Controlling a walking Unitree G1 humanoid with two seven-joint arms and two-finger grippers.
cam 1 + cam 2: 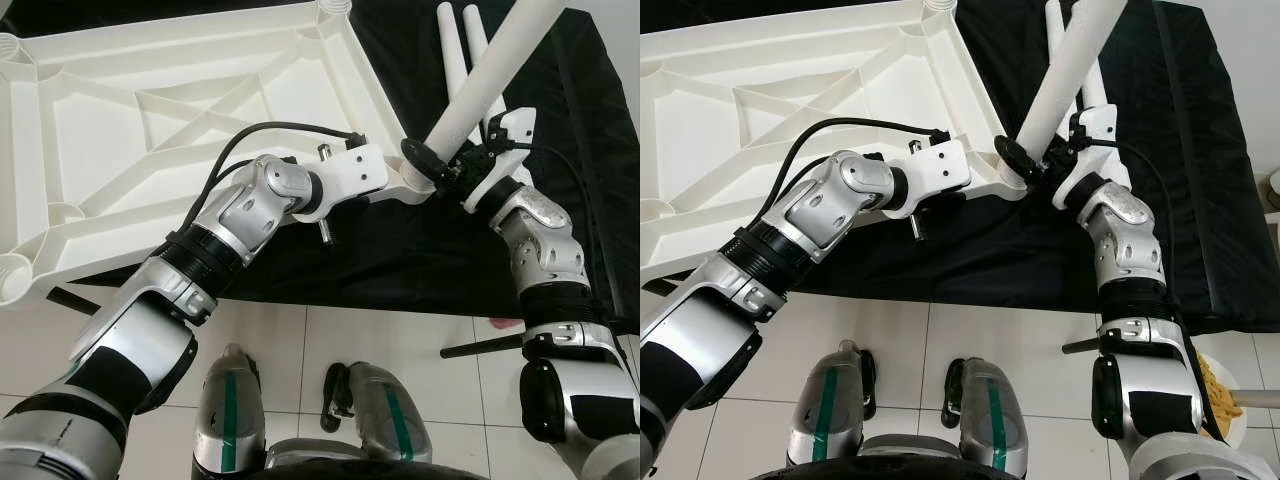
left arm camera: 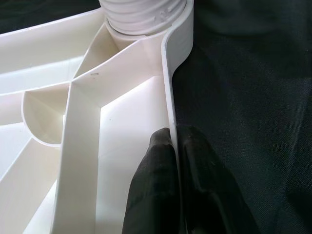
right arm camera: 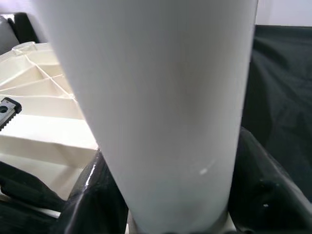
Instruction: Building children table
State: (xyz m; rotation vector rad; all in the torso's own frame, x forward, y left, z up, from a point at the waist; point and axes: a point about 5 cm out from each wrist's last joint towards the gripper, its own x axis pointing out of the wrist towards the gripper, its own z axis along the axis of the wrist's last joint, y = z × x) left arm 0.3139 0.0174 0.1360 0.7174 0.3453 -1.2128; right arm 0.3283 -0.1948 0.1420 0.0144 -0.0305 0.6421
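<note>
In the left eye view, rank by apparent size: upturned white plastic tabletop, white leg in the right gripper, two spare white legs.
1. Upturned white plastic tabletop.
2. White leg in the right gripper, though it's nearer the camera.
3. Two spare white legs, alike.

**Black cloth on a table**

A black cloth [image 1: 560,200] is spread over a table on a floor of pale tiles [image 1: 400,350]. On the cloth lies a white plastic tabletop [image 1: 150,130], turned underside up so its ribs and threaded corner sockets show; its near-left corner reaches past the cloth's edge. Two loose white table legs [image 1: 460,50] lie side by side on the cloth just beyond the tabletop's far-right corner.
</note>
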